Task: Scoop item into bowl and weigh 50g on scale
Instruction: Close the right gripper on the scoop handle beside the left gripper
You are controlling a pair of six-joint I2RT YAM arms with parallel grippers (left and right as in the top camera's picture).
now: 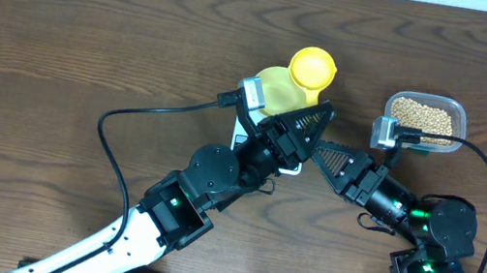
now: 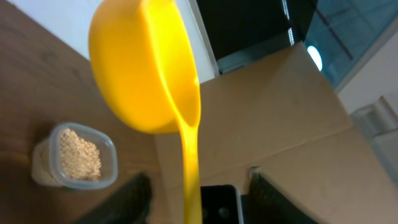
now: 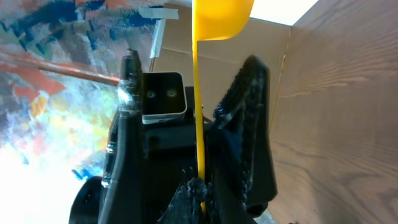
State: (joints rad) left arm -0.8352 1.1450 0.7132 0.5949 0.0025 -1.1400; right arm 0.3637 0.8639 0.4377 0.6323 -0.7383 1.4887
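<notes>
A: Who has the yellow scoop [image 1: 313, 67] at this point?

B: The right pincer [image 3: 199, 190]. Its jaws are closed tight on the tail end of the handle. The left pincer [image 1: 324, 112] stands about half open, with a finger on either side of the handle; in its own wrist view both look clear of it.

A: So the hand-over is the step. How is it done well?

B: I'd have the left back straight off from the handle without brushing it. The right grips only the very end, and a long lever twists easily. Keep the cup level.

A: And the beans [image 1: 423, 114]?

B: All in the clear tub [image 1: 464, 115], well to the right on the tabletop [image 1: 91, 44]. The scoop looks empty. The pale-yellow bowl [image 1: 276, 88] sits just under the cup, seemingly on the white scale [image 1: 289, 169], which the left arm mostly hides.

A: Then?

B: Swing wide of the bowl so the scale isn't nudged, and dip shallow — small scoops make the target weight easier to hit.
</notes>
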